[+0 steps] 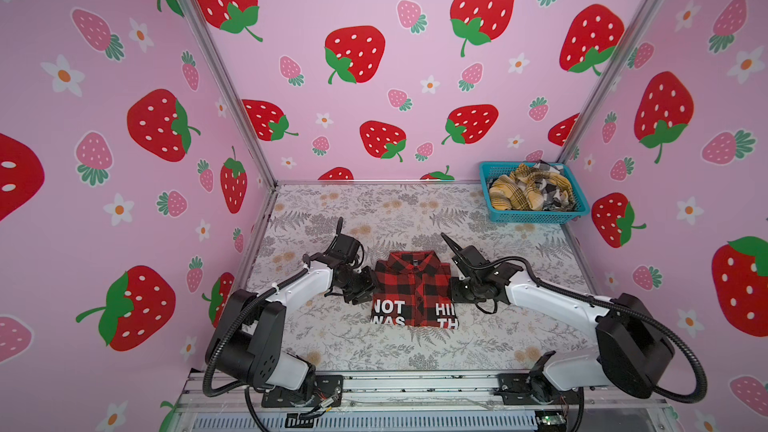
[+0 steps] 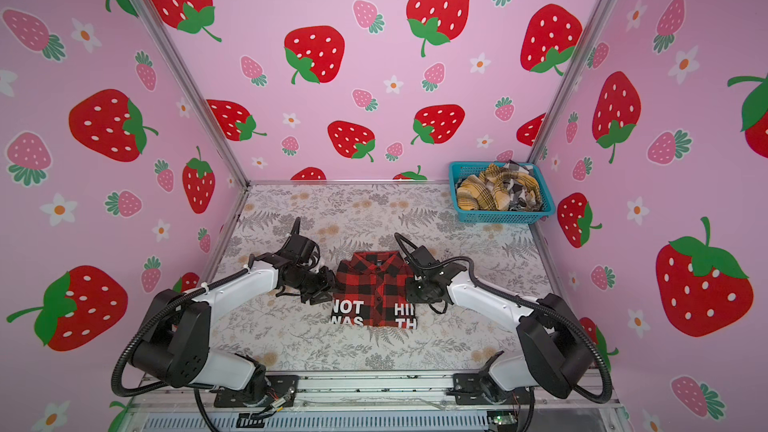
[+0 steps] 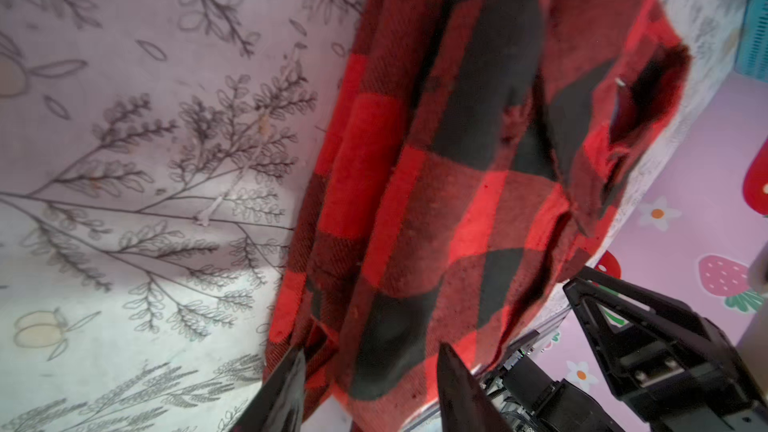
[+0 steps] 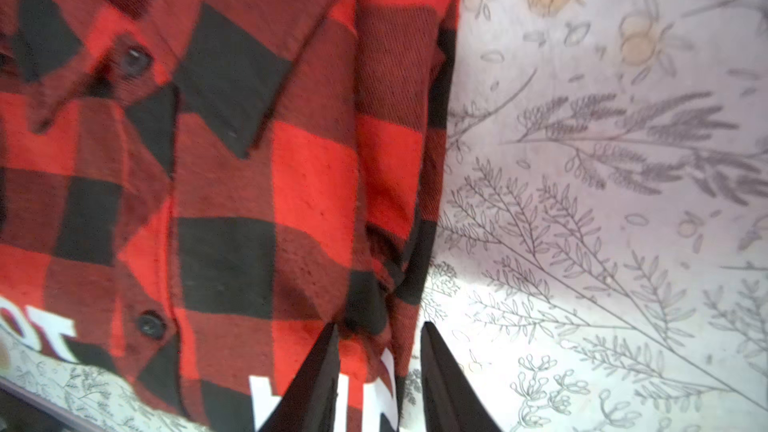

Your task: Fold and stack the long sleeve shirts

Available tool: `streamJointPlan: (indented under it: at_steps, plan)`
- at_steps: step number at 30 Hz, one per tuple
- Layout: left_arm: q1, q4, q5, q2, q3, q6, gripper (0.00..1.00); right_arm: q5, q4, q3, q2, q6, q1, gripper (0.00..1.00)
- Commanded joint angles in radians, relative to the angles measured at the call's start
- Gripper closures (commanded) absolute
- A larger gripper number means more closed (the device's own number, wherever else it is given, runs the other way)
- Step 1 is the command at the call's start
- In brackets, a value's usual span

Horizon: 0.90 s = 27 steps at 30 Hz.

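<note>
A folded red-and-black check shirt [image 1: 411,284] [image 2: 374,284] with white lettering lies collar-up in the middle of the table. My left gripper [image 1: 362,288] [image 2: 325,288] is at its left edge. In the left wrist view the left gripper [image 3: 372,349] is open, its fingers apart with the shirt's [image 3: 436,184] edge between them. My right gripper [image 1: 456,288] [image 2: 412,288] is at the shirt's right edge. In the right wrist view the right gripper [image 4: 379,326] is also open, straddling the folded side of the shirt [image 4: 249,184]. A mustard-yellow plaid shirt [image 1: 513,195] and a black-and-white plaid shirt [image 1: 552,189] lie crumpled in the basket.
The turquoise mesh basket [image 1: 536,216] [image 2: 500,216] stands in the far right corner of the floral table [image 1: 374,209]. Pink strawberry walls close in the left, back and right sides. The arm bases sit on the metal rail [image 1: 415,384] at the front edge.
</note>
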Motion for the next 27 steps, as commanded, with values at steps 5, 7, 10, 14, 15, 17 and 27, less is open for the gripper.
streamJointPlan:
  at_steps: [5,7,10,14,15,17,27]
  plan:
    - [-0.017,-0.01,0.046,-0.001,-0.031,-0.003,0.49,0.04,-0.049,0.1,0.063,-0.051,-0.013,0.6]
    - [-0.016,0.018,0.059,0.032,-0.031,-0.007,0.5,0.028,-0.036,0.103,0.086,-0.056,-0.014,0.6]
    - [-0.029,0.096,0.109,0.088,-0.027,-0.037,0.59,0.007,-0.002,0.076,0.11,-0.05,-0.015,0.71]
    - [-0.046,0.062,0.032,0.164,0.008,-0.025,0.8,0.047,0.014,0.018,0.127,-0.034,-0.03,0.84]
    - [-0.045,0.043,0.006,0.19,0.013,-0.019,0.82,0.046,0.029,-0.002,0.129,-0.032,-0.04,0.85]
    - [-0.049,0.018,-0.035,0.218,0.012,-0.007,0.8,0.036,0.051,-0.037,0.135,-0.031,-0.057,0.86]
    - [-0.053,-0.29,-0.162,-0.061,0.168,0.058,0.46,0.059,-0.057,0.054,0.032,-0.071,-0.031,0.84]
